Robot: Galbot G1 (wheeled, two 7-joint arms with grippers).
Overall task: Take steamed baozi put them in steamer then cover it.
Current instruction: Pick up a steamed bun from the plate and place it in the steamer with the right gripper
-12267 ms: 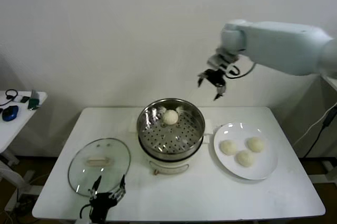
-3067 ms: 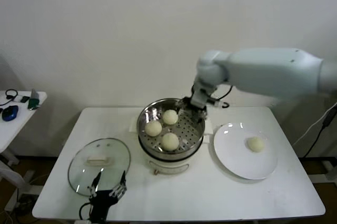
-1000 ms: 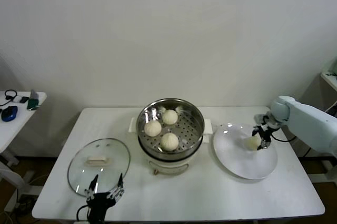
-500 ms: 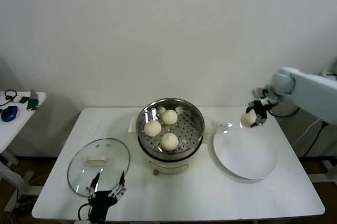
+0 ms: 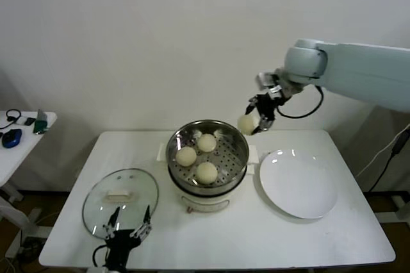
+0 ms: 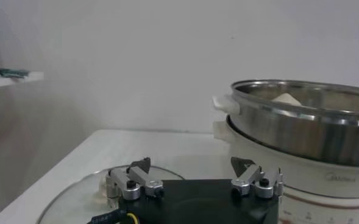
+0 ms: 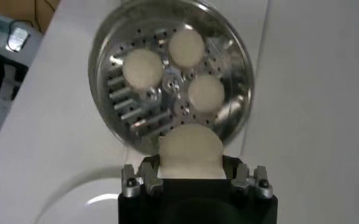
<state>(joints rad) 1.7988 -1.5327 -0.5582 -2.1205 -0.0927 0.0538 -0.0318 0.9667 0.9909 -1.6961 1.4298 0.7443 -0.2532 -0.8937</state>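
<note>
Cream-white dough fills the right tool (image 5: 254,121), which is held wide around the last baozi (image 7: 190,151) and hangs in the air just outside the steamer's (image 5: 238,140) far right rim, above the level of the pot. From the right wrist view the bun sits squarely between the black fingers, with the perforated tray (image 7: 136,109) spread out beneath and beyond it.

Three baozi (image 5: 206,172) already lie in the steamer, grouped toward its middle and left, leaving bare tray on the side nearest the carried bun. The white plate (image 5: 307,202), to the right of the steamer on the table (image 5: 256,241), has nothing on it.

So the step in hand looks like the carry of the fourth bun. The next move probably calls for travel inward over the rim, a descent to the free patch of tray without pressing on the neighbours, then a release.

The glass cover (image 5: 96,212) lies flat on the table to the left of the steamer. The left tool (image 5: 127,229) waits at the cover's near edge, fingers spread wide and holding nothing.
</note>
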